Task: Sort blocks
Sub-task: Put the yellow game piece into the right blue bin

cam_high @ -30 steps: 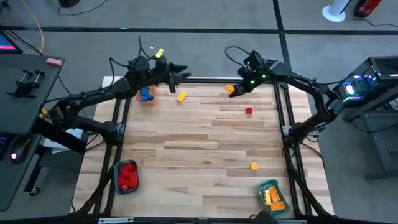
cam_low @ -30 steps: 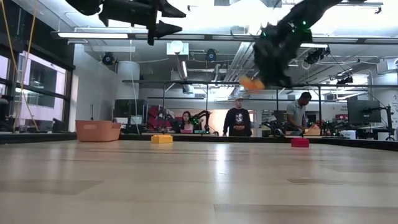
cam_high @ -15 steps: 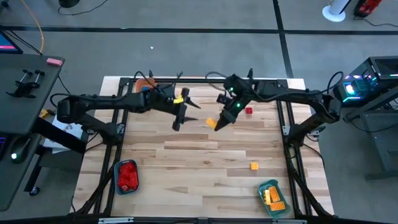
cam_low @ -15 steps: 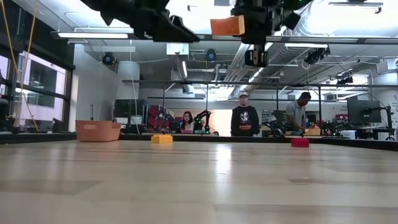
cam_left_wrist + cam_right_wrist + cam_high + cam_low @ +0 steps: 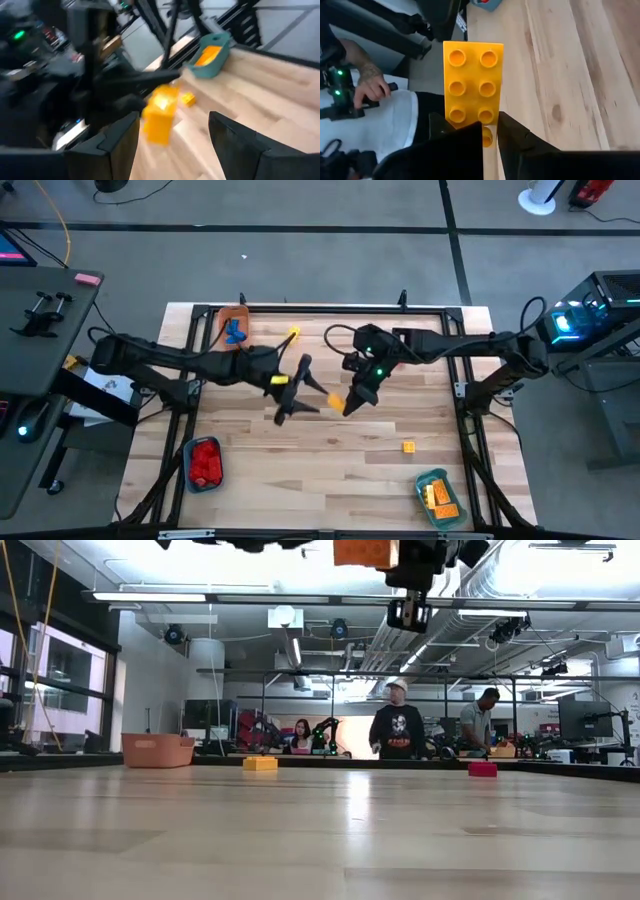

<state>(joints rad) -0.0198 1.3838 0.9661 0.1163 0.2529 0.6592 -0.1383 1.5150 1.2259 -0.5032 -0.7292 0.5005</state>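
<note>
A yellow-orange block (image 5: pixel 472 75), studs facing the wrist camera, hangs over the table's middle (image 5: pixel 337 399) with my right gripper (image 5: pixel 490 135) shut on it. My left gripper (image 5: pixel 316 394) is open just to its left. In the left wrist view its two fingers (image 5: pixel 117 145) stand on either side of the block (image 5: pixel 161 112), short of it and apart from it. Loose blocks lie on the table: a yellow one (image 5: pixel 292 335) at the far side, an orange one (image 5: pixel 408 446) near the right, and a red one (image 5: pixel 482 769). My right gripper pinches the block by one short end (image 5: pixel 476 120) between its two fingers. The fingers come from the table's far right, slanting down toward the near left. The rest of the block sticks out beyond the fingertips, lifted well clear of the table.
An orange tray (image 5: pixel 233 328) with blue blocks is at the far left. A tray of red blocks (image 5: pixel 205 463) stands near left, and a teal tray (image 5: pixel 435 492) with yellow blocks near right. People stand in the room beyond the table, and a person's hand (image 5: pixel 370 90) shows beside it.
Both grippers have swung from the table's far edge toward its middle and come close together. My right gripper has carried the yellow-orange block along, still shut on it. My left gripper has rolled about its own axis and stayed open.
</note>
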